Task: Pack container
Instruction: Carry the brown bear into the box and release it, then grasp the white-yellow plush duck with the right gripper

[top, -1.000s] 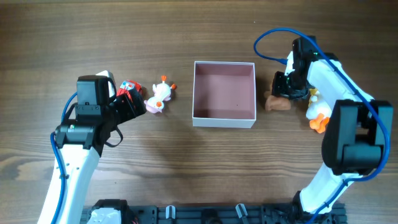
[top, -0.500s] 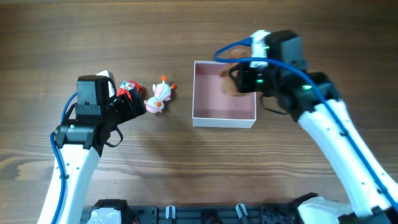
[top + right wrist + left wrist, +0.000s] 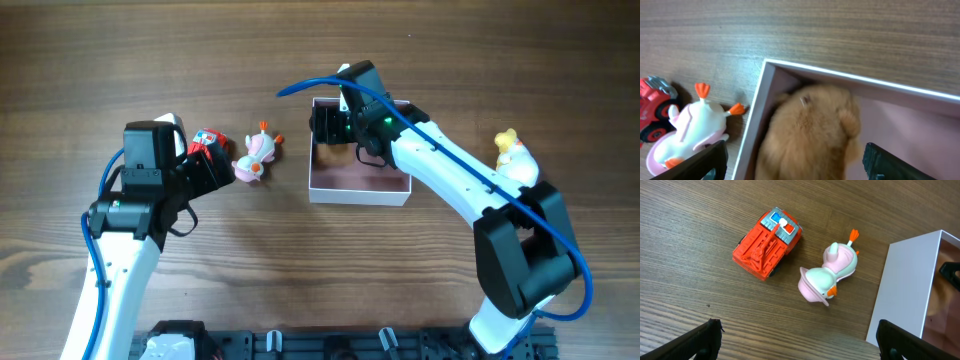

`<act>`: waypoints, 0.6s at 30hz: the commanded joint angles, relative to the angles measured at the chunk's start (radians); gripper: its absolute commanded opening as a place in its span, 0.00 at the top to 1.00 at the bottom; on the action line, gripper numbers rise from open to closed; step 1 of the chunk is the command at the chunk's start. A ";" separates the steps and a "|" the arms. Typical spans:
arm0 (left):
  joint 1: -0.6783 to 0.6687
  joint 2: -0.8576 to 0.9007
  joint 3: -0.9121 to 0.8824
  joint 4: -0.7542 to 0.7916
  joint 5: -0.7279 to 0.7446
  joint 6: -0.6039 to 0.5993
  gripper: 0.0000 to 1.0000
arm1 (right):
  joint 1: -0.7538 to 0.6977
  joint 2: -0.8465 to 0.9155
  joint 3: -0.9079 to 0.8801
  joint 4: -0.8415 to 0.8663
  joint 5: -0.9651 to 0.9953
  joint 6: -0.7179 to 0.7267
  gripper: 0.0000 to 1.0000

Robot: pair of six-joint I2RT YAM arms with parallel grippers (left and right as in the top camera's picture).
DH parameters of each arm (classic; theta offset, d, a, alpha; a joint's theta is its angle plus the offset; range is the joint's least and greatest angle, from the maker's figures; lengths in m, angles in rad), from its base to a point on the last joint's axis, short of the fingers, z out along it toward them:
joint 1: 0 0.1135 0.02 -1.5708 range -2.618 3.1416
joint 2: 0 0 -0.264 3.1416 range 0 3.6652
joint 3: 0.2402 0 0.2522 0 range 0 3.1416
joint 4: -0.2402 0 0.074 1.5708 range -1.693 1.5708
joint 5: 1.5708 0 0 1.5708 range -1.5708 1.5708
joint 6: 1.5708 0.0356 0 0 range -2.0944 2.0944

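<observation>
The container [image 3: 360, 193] is a white-walled square box with a pink inside, at mid table. My right gripper [image 3: 335, 125] hovers over its back left corner, open. In the right wrist view a brown furry toy [image 3: 810, 130] lies inside the container [image 3: 850, 77] against its left wall, between the spread jaws of the right gripper [image 3: 795, 162] and gripped by neither. My left gripper [image 3: 215, 170] is open beside a red truck [image 3: 207, 139] and a pink duck [image 3: 255, 157]. From the left wrist, the truck [image 3: 767, 245] and the duck [image 3: 830, 272] lie ahead of the left gripper [image 3: 800, 342].
A yellow and white duck toy [image 3: 512, 152] stands to the right of the container, beside my right arm's elbow. The container's white wall [image 3: 905, 290] shows at the right of the left wrist view. Bare wood surrounds the toys.
My right arm swung from the container's right side to over its back left corner with the brown toy, then opened; the toy now lies inside. The left arm has not moved.
</observation>
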 commanded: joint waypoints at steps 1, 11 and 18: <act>-0.003 0.004 0.021 0.000 -0.013 0.012 0.00 | -0.005 -0.020 0.014 0.012 -0.007 -0.051 0.09; -0.003 0.004 0.021 0.000 -0.013 0.012 0.00 | -0.274 -0.423 0.014 -0.303 0.147 -0.055 0.01; -0.003 0.004 0.021 0.000 -0.013 0.012 0.00 | -0.728 -0.368 -0.092 -0.482 0.229 0.095 0.01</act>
